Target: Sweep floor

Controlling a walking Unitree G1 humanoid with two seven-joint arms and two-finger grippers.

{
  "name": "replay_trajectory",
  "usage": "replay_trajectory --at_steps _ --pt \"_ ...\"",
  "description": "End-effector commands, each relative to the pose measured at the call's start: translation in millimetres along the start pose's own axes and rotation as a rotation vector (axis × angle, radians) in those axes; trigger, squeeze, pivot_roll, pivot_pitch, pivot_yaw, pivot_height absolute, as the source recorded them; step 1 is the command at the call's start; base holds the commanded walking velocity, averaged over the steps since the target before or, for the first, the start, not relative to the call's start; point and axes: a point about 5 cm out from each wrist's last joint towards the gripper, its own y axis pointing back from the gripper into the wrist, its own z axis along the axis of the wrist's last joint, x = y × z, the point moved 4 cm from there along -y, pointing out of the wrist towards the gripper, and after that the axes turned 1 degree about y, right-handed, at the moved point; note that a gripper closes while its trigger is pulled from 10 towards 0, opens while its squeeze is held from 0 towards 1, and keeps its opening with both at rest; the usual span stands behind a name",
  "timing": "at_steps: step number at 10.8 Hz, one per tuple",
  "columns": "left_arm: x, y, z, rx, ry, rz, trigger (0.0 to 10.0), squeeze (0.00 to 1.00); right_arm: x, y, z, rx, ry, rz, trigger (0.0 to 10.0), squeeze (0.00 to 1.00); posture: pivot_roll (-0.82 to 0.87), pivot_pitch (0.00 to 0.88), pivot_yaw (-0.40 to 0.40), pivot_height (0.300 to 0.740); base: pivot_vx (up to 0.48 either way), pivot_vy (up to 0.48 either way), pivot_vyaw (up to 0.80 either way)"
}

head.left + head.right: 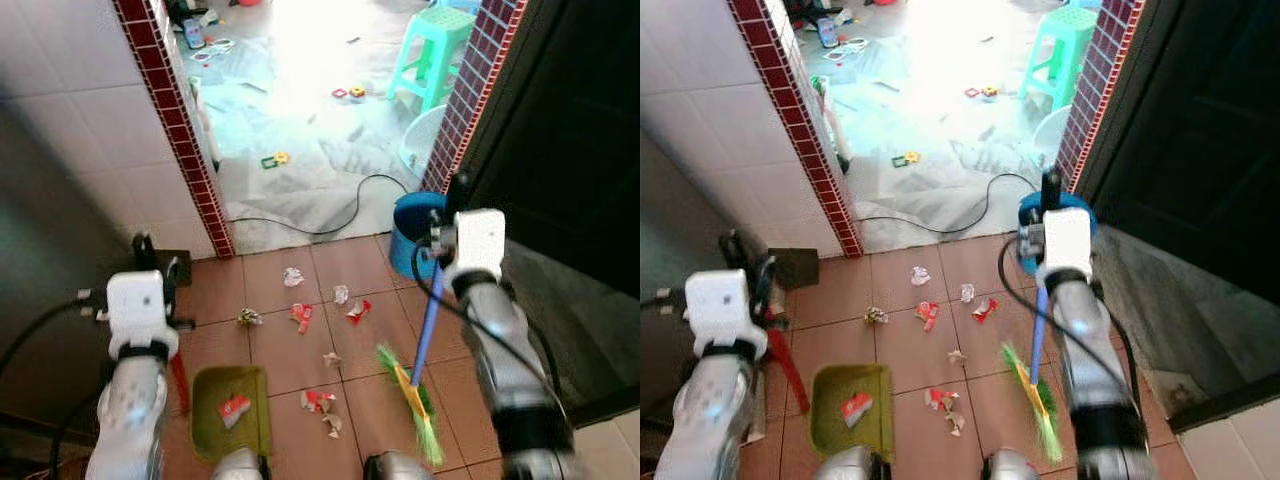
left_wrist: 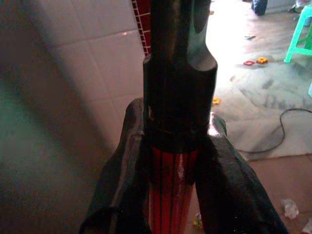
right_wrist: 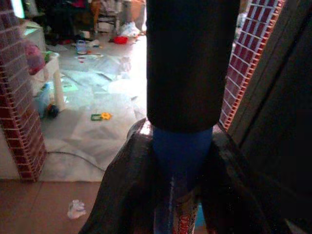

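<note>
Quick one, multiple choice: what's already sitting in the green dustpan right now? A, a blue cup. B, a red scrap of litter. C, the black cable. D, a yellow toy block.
B: a red scrap lies inside the green dustpan, whose red handle the left gripper holds, while the other litter lies on the floor tiles.

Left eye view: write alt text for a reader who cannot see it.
A robot stands on a brown tiled floor strewn with paper scraps, its right claw shut on a blue-handled broom with green bristles, its left claw holding the red handle of a green plastic dustpan that contains one scrap. Ahead, a brick-edged doorway opens onto a bright room.
</note>
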Motion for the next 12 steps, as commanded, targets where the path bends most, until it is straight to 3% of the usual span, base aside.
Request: replay_trajectory --at_steps 1,2,4,6,8,10,12 --pt "8.0 -3.8 9.2 -0.055 -0.018 0.038 10.0 0.0 -5.6 -4.3 8.5 -0.041 0.009 -0.029 10.0 0.0 -0.04 0.037 0.032 0.74 0.0 0.0 0.0" --pt "4.7 -7.1 10.2 -0.06 0.002 0.039 10.0 0.0 -2.4 -6.7 16.6 -0.07 -0.004 -0.034 10.0 0.0 -0.07 0.027 0.017 0.74 0.0 0.0 0.0" --pt "-8.9 -13.3 0.9 -0.04 0.009 -0.001 10.0 0.0 7.0 -4.6 11.3 -0.048 -0.047 0.001 10.0 0.0 -0.1 0.04 0.0 0.74 0.0 0.0 0.0" --pt "-14.2 -19.1 -8.7 0.002 0.061 -0.012 10.0 0.0 10.5 -12.0 16.5 -0.04 -0.151 -0.033 10.0 0.0 -0.12 0.056 0.0 0.74 0.0 0.0 0.0" --pt "-30.5 -25.9 -22.8 0.052 0.115 -0.037 10.0 0.0 16.0 -21.6 23.0 -0.031 -0.24 -0.045 10.0 0.0 -0.12 0.06 0.013 0.74 0.0 0.0 0.0" --pt "-46.6 -42.2 -19.4 0.052 0.177 -0.032 10.0 0.0 21.5 -27.7 21.2 0.029 -0.4 -0.074 10.0 0.0 -0.11 0.067 0.007 0.74 0.0 0.0 0.0" --pt "-59.9 -47.8 -17.3 0.05 0.192 -0.034 10.0 0.0 24.6 -33.3 29.6 0.05 -0.502 -0.089 10.0 0.0 -0.12 0.071 0.012 0.74 0.0 0.0 0.0"
